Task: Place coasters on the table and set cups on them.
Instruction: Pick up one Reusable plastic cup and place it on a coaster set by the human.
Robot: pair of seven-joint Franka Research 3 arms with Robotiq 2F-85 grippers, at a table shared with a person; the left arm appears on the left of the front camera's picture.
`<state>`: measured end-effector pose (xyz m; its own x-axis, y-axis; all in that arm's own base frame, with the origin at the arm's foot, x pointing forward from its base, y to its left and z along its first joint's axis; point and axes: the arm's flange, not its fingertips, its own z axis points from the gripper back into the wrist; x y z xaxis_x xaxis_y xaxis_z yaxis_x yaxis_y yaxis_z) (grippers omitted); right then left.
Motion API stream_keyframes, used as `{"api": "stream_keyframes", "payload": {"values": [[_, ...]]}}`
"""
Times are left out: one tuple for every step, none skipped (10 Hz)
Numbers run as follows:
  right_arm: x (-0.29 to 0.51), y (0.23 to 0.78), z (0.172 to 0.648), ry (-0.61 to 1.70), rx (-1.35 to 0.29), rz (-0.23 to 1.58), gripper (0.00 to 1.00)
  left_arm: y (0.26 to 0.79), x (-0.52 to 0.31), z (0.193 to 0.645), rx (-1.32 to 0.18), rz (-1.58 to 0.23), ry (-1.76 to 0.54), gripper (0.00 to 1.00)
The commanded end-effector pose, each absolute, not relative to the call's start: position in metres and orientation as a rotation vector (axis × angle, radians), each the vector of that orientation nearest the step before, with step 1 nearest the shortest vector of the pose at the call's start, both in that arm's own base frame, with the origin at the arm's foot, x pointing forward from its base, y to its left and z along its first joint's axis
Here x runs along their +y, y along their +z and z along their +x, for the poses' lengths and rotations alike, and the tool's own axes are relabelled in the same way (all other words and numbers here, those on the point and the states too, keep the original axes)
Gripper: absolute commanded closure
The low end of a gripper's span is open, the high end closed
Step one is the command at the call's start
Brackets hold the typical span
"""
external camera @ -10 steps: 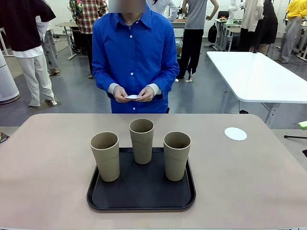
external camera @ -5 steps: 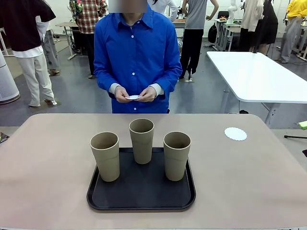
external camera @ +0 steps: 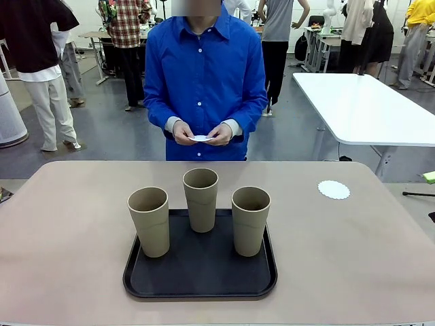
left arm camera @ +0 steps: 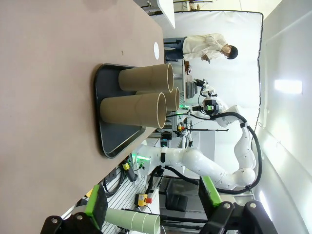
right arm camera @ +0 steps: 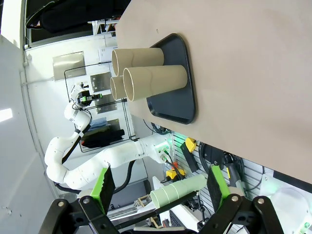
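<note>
Spacing matters for this step: one coaster (external camera: 334,189) lies flat on the desk (external camera: 68,224) at the right of the frame, well apart from the black tray (external camera: 200,285). The person's hands (external camera: 219,134), upper centre, hold what look like the other coasters (external camera: 201,138). Those should land flat, apart from each other and clear of the tray. Three cups (external camera: 201,199) stand upright on the tray, lower centre. Left jaws and right jaws both gape wide and empty at the bottom of their wrist views. Each cup probably wants a mid-body grip, kept vertical.
</note>
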<state>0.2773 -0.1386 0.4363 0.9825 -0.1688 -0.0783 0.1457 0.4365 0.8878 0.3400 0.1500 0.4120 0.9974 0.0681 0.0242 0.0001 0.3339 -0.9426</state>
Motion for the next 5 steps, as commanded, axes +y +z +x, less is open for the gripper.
{"api": "stream_keyframes", "payload": {"values": [[-0.139, 0.436, 0.277, -0.196, -0.023, 1.102, 0.0, 0.413, 0.151, 0.339, -0.064, -1.239, 0.042, 0.0], [-0.137, 0.444, 0.291, -0.024, -0.045, 1.029, 0.0, 0.413, 0.151, 0.339, -0.064, -1.239, 0.042, 0.0], [-0.132, 0.454, 0.316, 0.022, -0.113, 0.978, 0.0, 0.413, 0.151, 0.339, -0.064, -1.239, 0.042, 0.0], [-0.121, 0.464, 0.338, 0.093, -0.143, 0.946, 0.0, 0.413, 0.151, 0.339, -0.064, -1.239, 0.042, 0.0], [-0.104, 0.48, 0.361, 0.198, -0.202, 0.886, 0.0, 0.413, 0.151, 0.339, -0.064, -1.239, 0.042, 0.0]]}}
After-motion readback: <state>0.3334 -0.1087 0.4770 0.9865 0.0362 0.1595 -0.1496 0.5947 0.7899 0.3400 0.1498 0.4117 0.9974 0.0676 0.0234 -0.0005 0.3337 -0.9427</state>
